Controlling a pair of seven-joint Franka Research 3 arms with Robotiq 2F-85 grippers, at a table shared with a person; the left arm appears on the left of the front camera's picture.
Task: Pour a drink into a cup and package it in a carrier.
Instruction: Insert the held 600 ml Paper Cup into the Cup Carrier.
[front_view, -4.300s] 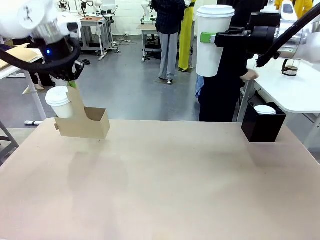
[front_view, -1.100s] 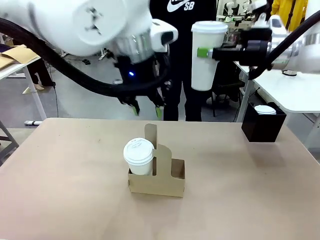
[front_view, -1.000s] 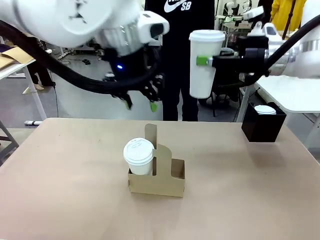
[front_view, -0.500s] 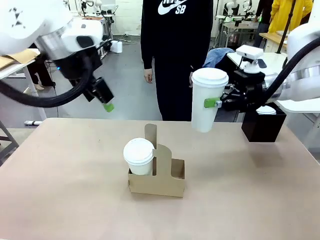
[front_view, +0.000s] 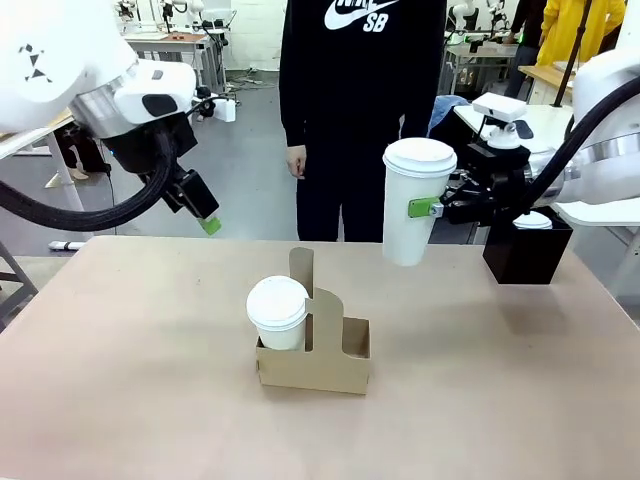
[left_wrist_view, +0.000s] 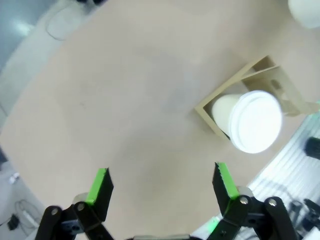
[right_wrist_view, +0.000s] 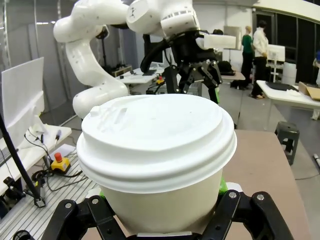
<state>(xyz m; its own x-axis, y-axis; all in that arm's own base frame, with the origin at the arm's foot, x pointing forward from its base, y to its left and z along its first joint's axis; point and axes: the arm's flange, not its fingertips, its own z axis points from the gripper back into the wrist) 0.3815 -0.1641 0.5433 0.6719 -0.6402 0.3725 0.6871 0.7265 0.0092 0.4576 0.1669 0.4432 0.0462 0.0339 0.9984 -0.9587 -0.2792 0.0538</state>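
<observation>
A brown cardboard carrier stands mid-table with its handle tab upright. A white lidded cup sits in its left slot, and the right slot holds nothing. My right gripper is shut on a second lidded cup, held upright in the air above and to the right of the carrier. That cup's lid is close to the camera in the right wrist view. My left gripper hangs open above the table's far left. Its fingers are spread wide, and the carrier and its cup lie off to one side. No drink can be seen.
A person in a black hoodie stands at the far edge behind the carrier. A black box holding white lids stands at the far right of the table. The tabletop is bare at the front and left.
My left gripper has swung from above the carrier out to the left and opened fully. My right gripper has lowered its cup toward the table.
</observation>
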